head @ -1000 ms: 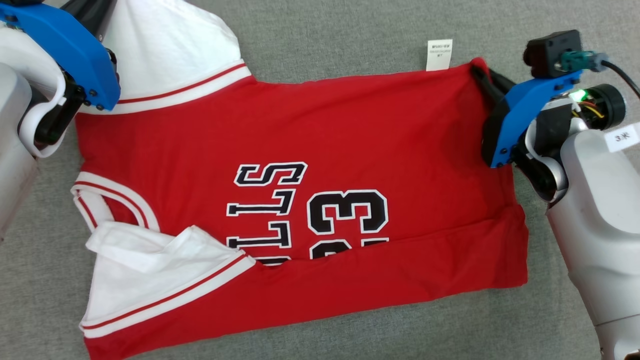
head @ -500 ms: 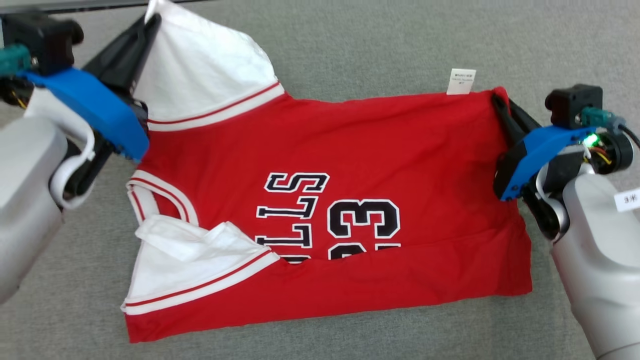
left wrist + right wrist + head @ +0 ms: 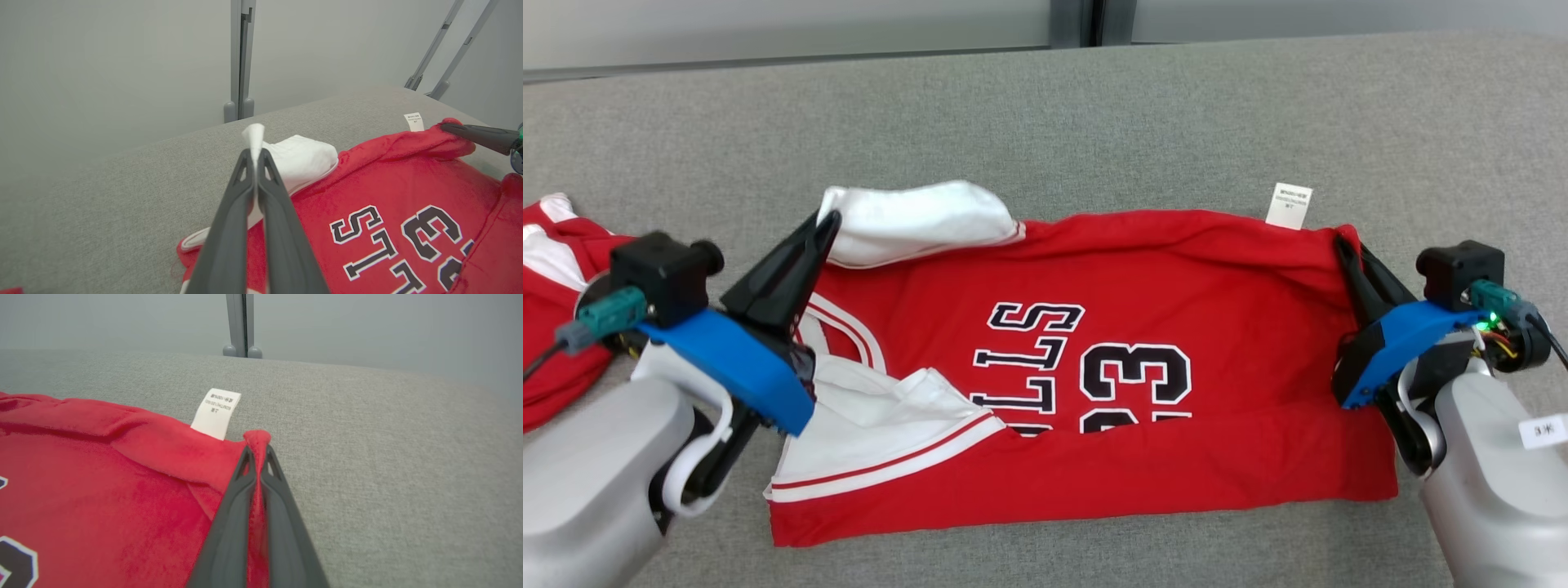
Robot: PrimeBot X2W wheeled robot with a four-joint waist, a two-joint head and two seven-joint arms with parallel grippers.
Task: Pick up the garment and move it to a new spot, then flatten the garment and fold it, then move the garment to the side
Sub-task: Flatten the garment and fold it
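Note:
The garment (image 3: pixel 1160 286) is a red jersey with white sleeves and black lettering, spread sideways on the grey surface, its near long edge folded over the print. My left gripper (image 3: pixel 823 222) is shut on the far white sleeve (image 3: pixel 915 219), whose tip (image 3: pixel 253 134) sticks up between the fingers. At the hem end my right gripper (image 3: pixel 1342 243) is shut on the far red corner (image 3: pixel 257 439), pinched beside the white care label (image 3: pixel 215 413). Both held corners are lifted off the surface, and the far edge bunches between them.
Another red and white garment (image 3: pixel 547 269) lies at the left edge, behind my left arm. The grey padded surface (image 3: pixel 1094 122) runs back to a pale wall with a grey post (image 3: pixel 240 57). Open grey surface lies beyond the jersey.
Both grippers have drawn the far edge of the jersey up and toward me, and the sleeve now curls over. The head camera tilted up, bringing the wall and the other garment into view.

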